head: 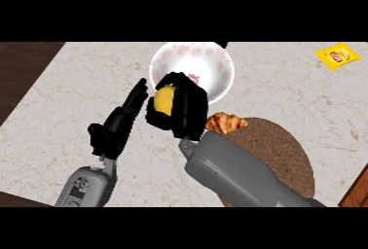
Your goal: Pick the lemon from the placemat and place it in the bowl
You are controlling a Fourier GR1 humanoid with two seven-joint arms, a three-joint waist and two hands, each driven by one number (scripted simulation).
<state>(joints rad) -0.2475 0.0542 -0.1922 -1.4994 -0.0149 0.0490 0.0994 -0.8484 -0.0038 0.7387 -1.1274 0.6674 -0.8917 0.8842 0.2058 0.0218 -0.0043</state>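
At bowl (218, 57) rim, right hand (185, 109) curled round lemon (165, 98); left hand (115, 127) straight-fingered beside

A pale, veined stone counter (50, 126) is stretching out under and all around the right hand (190, 108). A dark wood-grained surface (22, 63) is showing past the counter's edge, well to the left of the left hand (115, 127), and a reddish-brown wooden panel (357, 190) is peeking in far to the right hand's lower right.

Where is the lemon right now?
In the head view the lemon is just left of centre, gripped by the right hand at the lower-left edge of the bowl, with the open left hand beside it.
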